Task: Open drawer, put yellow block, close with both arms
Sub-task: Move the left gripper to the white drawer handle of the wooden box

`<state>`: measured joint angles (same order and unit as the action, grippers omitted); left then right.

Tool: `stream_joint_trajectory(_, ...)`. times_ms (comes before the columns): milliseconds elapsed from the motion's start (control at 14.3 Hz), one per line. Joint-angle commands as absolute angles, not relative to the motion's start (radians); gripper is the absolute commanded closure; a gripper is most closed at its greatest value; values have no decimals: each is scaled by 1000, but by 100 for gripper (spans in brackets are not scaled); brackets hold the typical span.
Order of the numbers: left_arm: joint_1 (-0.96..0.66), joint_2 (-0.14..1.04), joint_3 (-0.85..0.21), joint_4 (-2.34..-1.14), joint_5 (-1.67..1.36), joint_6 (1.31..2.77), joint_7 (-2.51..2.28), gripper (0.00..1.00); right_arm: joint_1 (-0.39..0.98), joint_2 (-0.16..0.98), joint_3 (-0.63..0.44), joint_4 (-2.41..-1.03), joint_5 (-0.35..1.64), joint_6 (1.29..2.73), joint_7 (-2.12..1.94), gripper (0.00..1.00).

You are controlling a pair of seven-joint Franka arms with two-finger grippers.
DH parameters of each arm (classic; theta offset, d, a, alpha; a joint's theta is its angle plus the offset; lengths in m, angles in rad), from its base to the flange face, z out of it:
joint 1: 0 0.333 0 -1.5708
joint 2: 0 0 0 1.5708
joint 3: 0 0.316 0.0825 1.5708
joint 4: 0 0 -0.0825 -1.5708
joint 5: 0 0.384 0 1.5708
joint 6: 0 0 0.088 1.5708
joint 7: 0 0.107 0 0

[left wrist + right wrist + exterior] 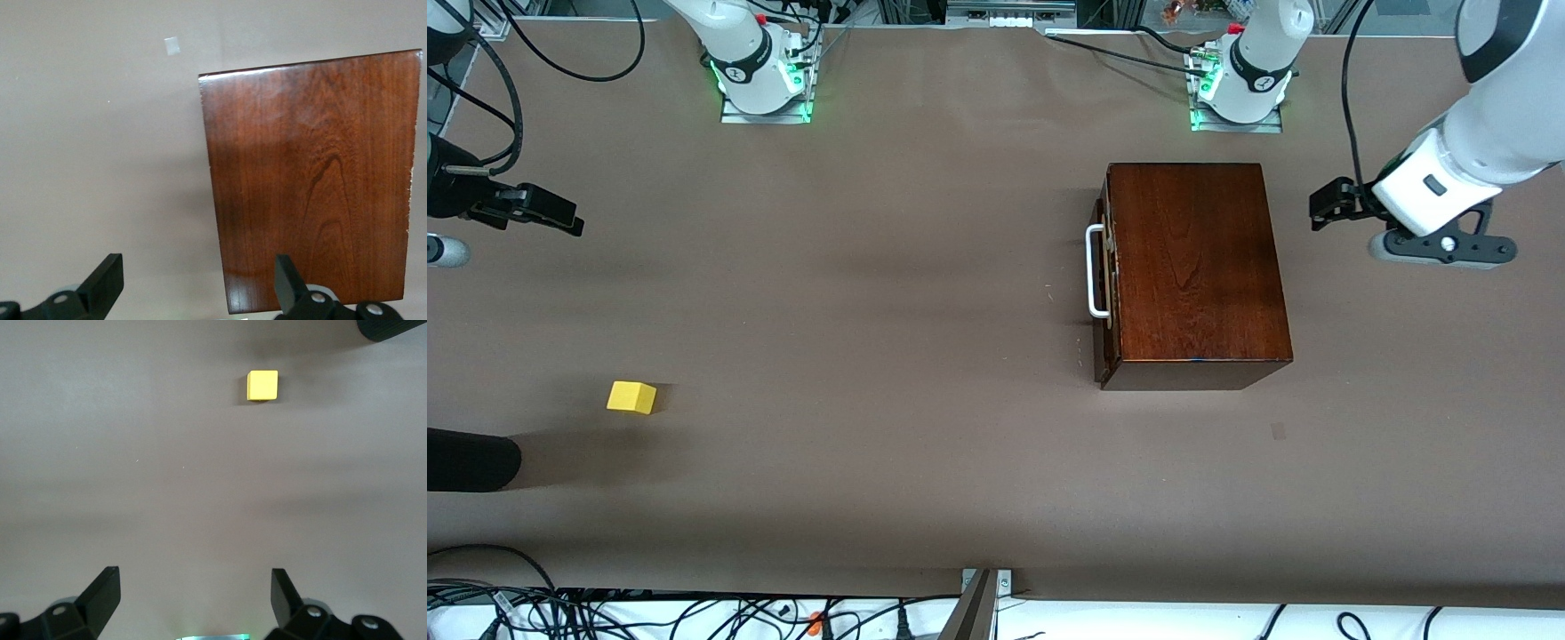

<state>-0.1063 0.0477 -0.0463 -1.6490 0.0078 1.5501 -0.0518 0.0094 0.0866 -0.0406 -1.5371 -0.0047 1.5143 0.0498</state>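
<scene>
- Tabletop: plain, matte brown-grey, with one small pale patch near the box.
- Wooden box: glossy dark reddish-brown, with darker arched grain lines on top.
- Drawer handle: white bar against a dark front.
- Yellow block: bright, uniform yellow.
- Arms: white shells with dark grey joints.
- Left gripper and right gripper: black.
</scene>
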Motion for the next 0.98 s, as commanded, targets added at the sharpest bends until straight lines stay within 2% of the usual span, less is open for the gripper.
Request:
stream_joint_trajectory(0, -175, 145, -43, -1540, -15, 1532, -44, 0, 9, 83, -43, -1542, 11, 1522, 49, 0)
stream_joint_trajectory(280, -305, 247, -43, -1463, -17, 1575, -168, 0, 9, 83, -43, -1542, 11, 1522, 49, 0)
stream_joint_trajectory(699, -547, 346, -41, -1463, 3, 1636, -512, 0, 9, 84, -43, -1543, 11, 1522, 49, 0)
stream_joint_trajectory(909, -604, 408, -41, -1476, 24, 1684, -551, 0, 9, 83, -43, -1543, 11, 1522, 49, 0)
